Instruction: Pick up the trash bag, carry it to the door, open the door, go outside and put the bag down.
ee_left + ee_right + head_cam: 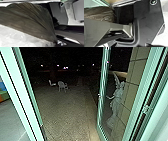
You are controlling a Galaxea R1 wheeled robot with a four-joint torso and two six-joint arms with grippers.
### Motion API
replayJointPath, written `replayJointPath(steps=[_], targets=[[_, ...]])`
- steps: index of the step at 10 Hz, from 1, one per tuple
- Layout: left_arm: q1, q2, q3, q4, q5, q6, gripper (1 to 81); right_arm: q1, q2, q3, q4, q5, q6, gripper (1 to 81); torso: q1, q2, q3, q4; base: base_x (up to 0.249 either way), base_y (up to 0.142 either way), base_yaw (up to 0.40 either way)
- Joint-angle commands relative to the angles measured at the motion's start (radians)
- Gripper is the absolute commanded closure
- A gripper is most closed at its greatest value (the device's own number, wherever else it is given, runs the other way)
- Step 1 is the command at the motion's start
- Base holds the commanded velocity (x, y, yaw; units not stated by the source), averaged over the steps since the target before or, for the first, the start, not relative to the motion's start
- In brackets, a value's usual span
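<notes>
- Door (102, 103), head view: stands open onto dark paved yard (65, 114); pale chairs (61, 85) out there, pale statue (117, 100) near wall (132, 92).
- Trash bag (28, 18), left wrist view: dark, folds converging; left gripper open or closed, cannot tell.
- Same bag, right wrist view: partly behind robot's bar; right gripper likewise, cannot tell.

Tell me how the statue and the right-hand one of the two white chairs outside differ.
The statue is a tall, slender figure; the chair is low, on thin legs. The statue shows large, behind the open door and beside the wall; the chair looks small, farther out on the paving. Both are pale and stand upright outdoors.
</notes>
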Motion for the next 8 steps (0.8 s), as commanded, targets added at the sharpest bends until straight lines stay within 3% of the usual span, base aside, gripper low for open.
replayJointPath(steps=[1, 8], targets=[[-0.053, -0.003, 0.007, -0.008, 0.073, 0.004, 81.1, 0.034, 0.011, 0.013, -0.014, -0.059, -0.002, 1.0, 0.0, 0.0, 0.0, 0.0, 0.123, 0.0, 0.0], [-0.05, -0.001, 0.007, -0.004, 0.073, 0.005, 81.1, 0.026, 0.011, 0.013, -0.012, -0.056, -0.002, 1.0, 0.0, 0.0, 0.0, 0.0, 0.123, 0.0, 0.0]])
